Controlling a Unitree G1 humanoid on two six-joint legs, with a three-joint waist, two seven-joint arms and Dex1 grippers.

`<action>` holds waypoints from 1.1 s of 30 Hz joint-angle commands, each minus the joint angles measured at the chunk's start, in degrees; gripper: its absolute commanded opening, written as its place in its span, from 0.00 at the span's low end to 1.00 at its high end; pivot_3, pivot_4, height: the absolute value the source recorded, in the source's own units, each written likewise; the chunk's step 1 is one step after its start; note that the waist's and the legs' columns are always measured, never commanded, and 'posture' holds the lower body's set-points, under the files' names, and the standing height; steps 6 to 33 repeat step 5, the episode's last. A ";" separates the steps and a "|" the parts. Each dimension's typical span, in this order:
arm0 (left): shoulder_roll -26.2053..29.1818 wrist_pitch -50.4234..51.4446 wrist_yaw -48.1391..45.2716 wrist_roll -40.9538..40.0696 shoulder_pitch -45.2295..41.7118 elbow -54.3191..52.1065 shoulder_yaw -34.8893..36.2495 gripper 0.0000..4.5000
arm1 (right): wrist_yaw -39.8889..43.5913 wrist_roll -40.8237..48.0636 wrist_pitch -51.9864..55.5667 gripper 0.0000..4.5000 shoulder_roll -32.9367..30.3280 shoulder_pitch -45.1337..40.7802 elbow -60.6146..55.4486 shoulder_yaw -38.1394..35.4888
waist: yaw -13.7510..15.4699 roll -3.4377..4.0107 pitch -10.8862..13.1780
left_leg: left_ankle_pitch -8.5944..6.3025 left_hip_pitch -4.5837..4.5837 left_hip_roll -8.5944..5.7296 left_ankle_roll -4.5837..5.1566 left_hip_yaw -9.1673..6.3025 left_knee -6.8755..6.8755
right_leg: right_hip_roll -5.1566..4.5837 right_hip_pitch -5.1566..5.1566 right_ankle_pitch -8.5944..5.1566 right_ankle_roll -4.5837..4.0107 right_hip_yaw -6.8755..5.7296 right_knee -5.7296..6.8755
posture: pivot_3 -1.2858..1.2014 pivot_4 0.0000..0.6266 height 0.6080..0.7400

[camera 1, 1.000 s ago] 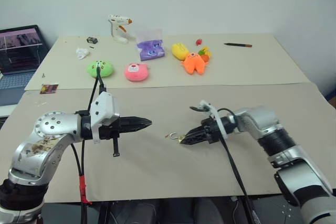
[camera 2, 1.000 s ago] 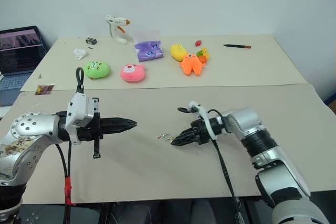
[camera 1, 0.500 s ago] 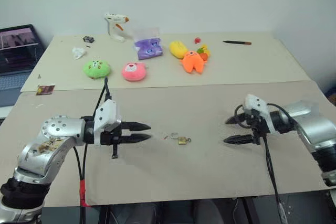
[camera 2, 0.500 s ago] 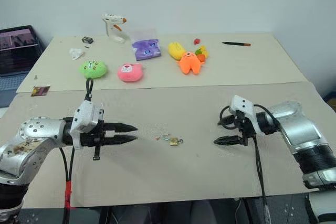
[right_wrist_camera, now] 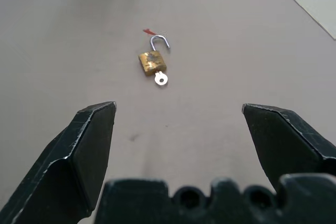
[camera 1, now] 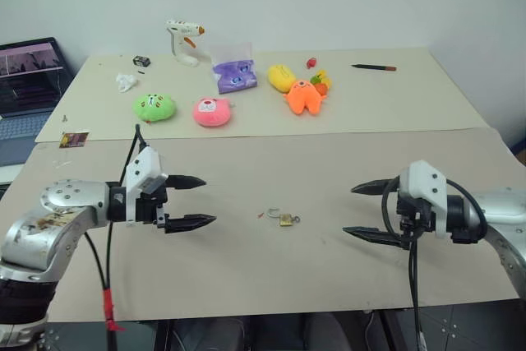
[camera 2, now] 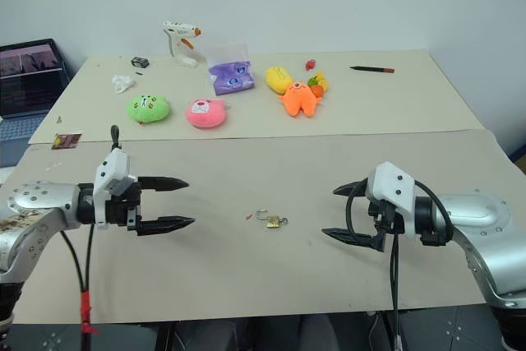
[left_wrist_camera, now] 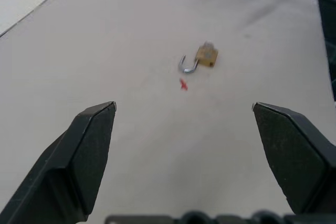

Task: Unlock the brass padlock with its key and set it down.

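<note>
Left eye view: the small gold-coloured brass padlock [camera 1: 286,219] lies alone on the beige paper-covered tabletop [camera 1: 246,277], between the two arms and touching neither. The left gripper [camera 1: 189,200] hovers well apart from it, fingers spread wide and empty; the right gripper [camera 1: 367,211] on the other side is just as wide and empty.

Right eye view: same layout, with a tiny red speck [camera 2: 247,218] just beside the padlock.

Left wrist view: the thin silver shackle [left_wrist_camera: 188,65] stands swung open from the brass body, hooked free at one end.

Right wrist view: the tiny silvery metal key [right_wrist_camera: 160,78] sticks out of the body's bottom, seated in the keyhole; the brass face looks scuffed and dull.

Judging by this, the lock is opened and set down, so the task reads as essentially finished. Nothing further seems called for beyond keeping both grippers clear of the padlock.
</note>
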 commanded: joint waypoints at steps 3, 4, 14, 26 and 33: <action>-2.51 -4.25 4.50 3.88 1.95 -2.70 -0.06 1.00 | -5.01 -3.56 -4.60 1.00 3.95 1.28 3.31 -0.94 | 0.01 0.00 0.00 | 0.01 0.04 0.00 -0.01 0.00 -0.01 | 0.00 0.02 0.00 0.00 0.00 0.00 | 0.52 0.24 1.00; -2.62 -5.07 4.81 4.98 2.05 -2.86 -0.62 1.00 | -5.09 -4.98 -6.00 1.00 4.14 1.49 4.21 -0.20 | 0.02 0.00 0.00 | 0.01 0.04 0.00 -0.01 0.00 -0.01 | -0.01 0.04 0.00 0.00 0.00 0.00 | 0.52 0.24 1.00; -2.49 -5.37 4.55 5.52 2.13 -3.02 -1.11 1.00 | -5.28 -5.88 -7.04 1.00 4.54 1.44 5.08 0.29 | 0.02 0.00 0.00 | 0.01 0.04 -0.01 -0.02 0.00 0.00 | -0.02 0.03 0.00 0.00 0.00 0.00 | 0.52 0.24 1.00; -2.49 -5.37 4.55 5.52 2.13 -3.02 -1.11 1.00 | -5.28 -5.88 -7.04 1.00 4.54 1.44 5.08 0.29 | 0.02 0.00 0.00 | 0.01 0.04 -0.01 -0.02 0.00 0.00 | -0.02 0.03 0.00 0.00 0.00 0.00 | 0.52 0.24 1.00; -2.49 -5.37 4.55 5.52 2.13 -3.02 -1.11 1.00 | -5.28 -5.88 -7.04 1.00 4.54 1.44 5.08 0.29 | 0.02 0.00 0.00 | 0.01 0.04 -0.01 -0.02 0.00 0.00 | -0.02 0.03 0.00 0.00 0.00 0.00 | 0.52 0.24 1.00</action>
